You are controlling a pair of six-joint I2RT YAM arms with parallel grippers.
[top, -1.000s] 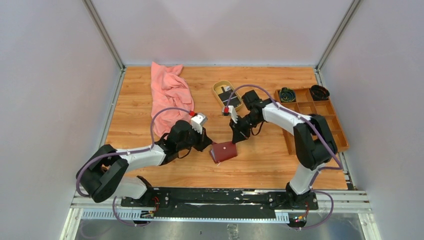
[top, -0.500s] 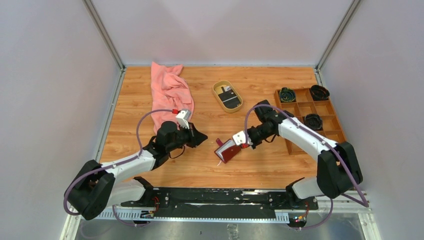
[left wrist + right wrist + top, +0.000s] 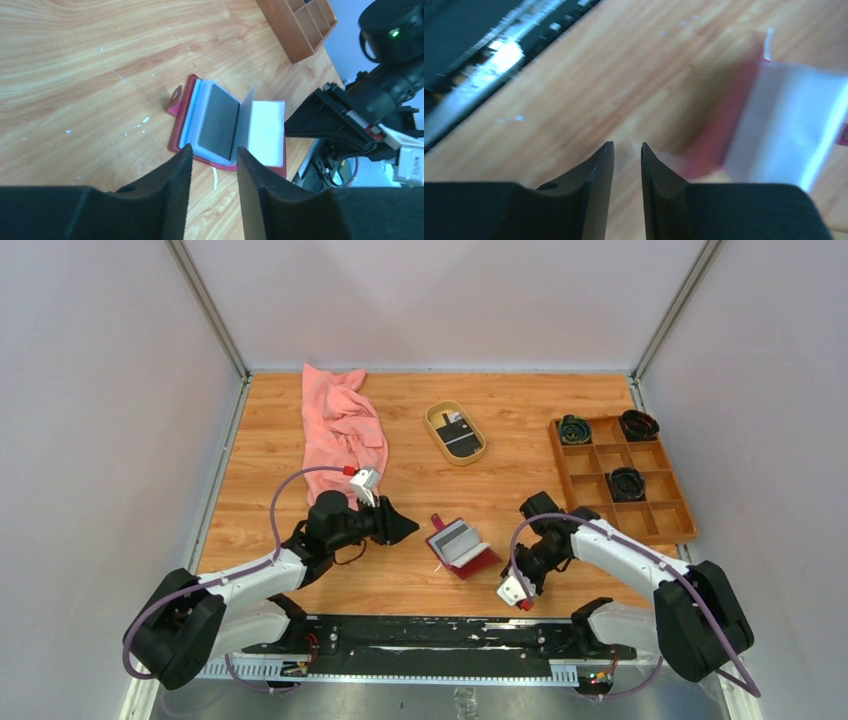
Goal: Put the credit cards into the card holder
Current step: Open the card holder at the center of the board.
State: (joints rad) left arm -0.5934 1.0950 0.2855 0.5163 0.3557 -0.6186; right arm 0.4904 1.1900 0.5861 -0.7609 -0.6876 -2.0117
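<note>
- Card holder (image 3: 465,548): lies open, sleeves up, on the counter (image 3: 540,420) between the two arms. Its spread runs diagonally, far-left to near-right in the top view.
- Handling, judged: light, with a soft cover and floppy clear sleeves, so best pinned by a cover edge.
- Credit cards (image 3: 458,436): flat in the oval dish (image 3: 436,418), close together. They are likely thin, stiff and slick, so take one by an edge.
- Left end effector (image 3: 214,150): released, empty, just beside the holder.
- Right end effector (image 3: 626,147): slightly parted, empty.

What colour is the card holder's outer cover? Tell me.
The card holder is dark red; left wrist view.
</note>
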